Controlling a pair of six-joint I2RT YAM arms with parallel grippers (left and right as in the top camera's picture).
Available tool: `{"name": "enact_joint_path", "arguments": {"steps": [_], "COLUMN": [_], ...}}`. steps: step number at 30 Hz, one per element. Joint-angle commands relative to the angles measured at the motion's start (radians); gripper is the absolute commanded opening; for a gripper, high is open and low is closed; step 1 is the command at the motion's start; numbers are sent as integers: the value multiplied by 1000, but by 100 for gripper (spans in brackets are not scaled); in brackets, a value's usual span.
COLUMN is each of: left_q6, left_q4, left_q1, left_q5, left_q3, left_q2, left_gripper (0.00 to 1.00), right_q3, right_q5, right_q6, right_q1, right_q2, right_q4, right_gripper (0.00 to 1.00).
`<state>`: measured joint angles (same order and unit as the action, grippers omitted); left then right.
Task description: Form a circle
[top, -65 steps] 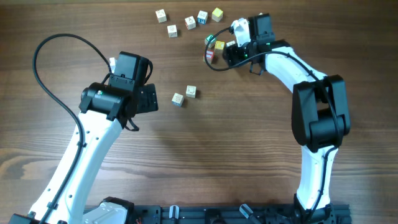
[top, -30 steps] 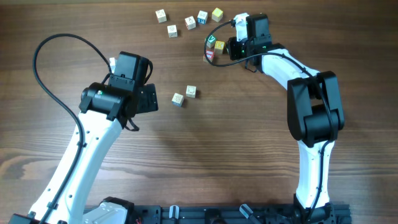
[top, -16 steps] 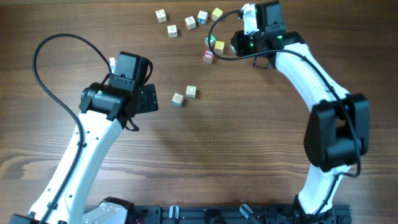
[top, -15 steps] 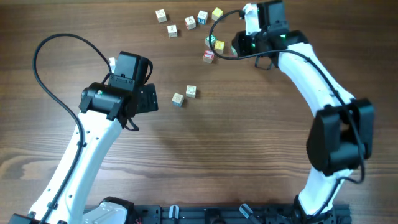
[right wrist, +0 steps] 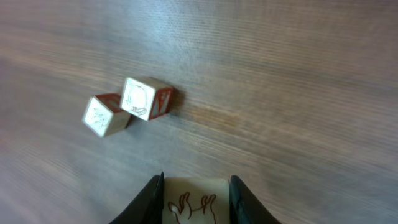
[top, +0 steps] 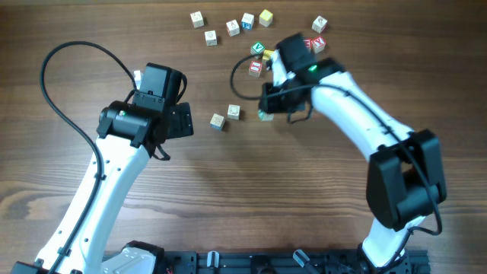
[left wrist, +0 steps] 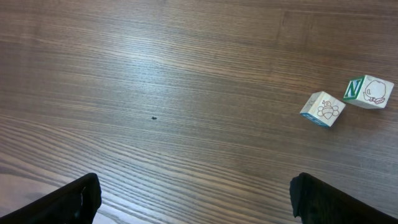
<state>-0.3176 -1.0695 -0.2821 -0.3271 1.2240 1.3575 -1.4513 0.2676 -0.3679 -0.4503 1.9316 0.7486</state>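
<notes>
**Cubes scattered, one in hand:** Your right fingers point(top: 266, 114) are clamped on a pale letter cube point(right wrist: 196, 205) near the middle of the wooden counter point(top: 228, 198). It is held just right of a pair of pale cubes point(top: 218, 122), which sit side by side and look to be touching in the right wrist view. Your left fingers point(left wrist: 196, 193) are spread wide and hold nothing, hanging above bare wood to the left of that pair.

The other cubes lie in loose groups. A far row of five point(top: 232, 27) forms a shallow arc along the far edge, with pale ones to the left and a yellow end cube point(top: 265, 17) on the right. Nearer than that row, a green-faced cube point(top: 258, 49), a second yellow cube point(top: 268, 55) and a red-faced cube point(top: 256, 67) cluster beside your right wrist. Two red-marked cubes point(top: 319, 24) sit at the far right, beyond that arm.
</notes>
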Motion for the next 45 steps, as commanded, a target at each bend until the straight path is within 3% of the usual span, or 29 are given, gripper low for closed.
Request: {"name": "enact_joint_path", "arguments": {"steps": [1, 7, 13, 29, 33, 45], "left_q6": [-13, -13, -13, -13, -13, -13], "left_q4": [3, 3, 3, 3, 3, 3], "left_q1": [3, 3, 3, 3, 3, 3], "left_q5": [5, 5, 5, 5, 5, 5], "left_q3": [7, 7, 7, 7, 7, 7], "left_q2": [-5, -4, -5, -5, -5, -4], "left_gripper": [100, 100, 100, 100, 100, 100], "right_q3": [85, 217, 306, 315, 315, 315], "right_q5": [-123, -223, -257, -291, -291, -311], "right_q6": [-265, -446, -444, -416, -417, -417], "right_q1": [-55, -135, -177, -179, -179, -179], "right_q2": [-7, -7, -7, -6, -6, -6], "right_q4": [-98, -287, -457, -513, -513, -524], "right_gripper": [9, 9, 11, 21, 33, 48]}}
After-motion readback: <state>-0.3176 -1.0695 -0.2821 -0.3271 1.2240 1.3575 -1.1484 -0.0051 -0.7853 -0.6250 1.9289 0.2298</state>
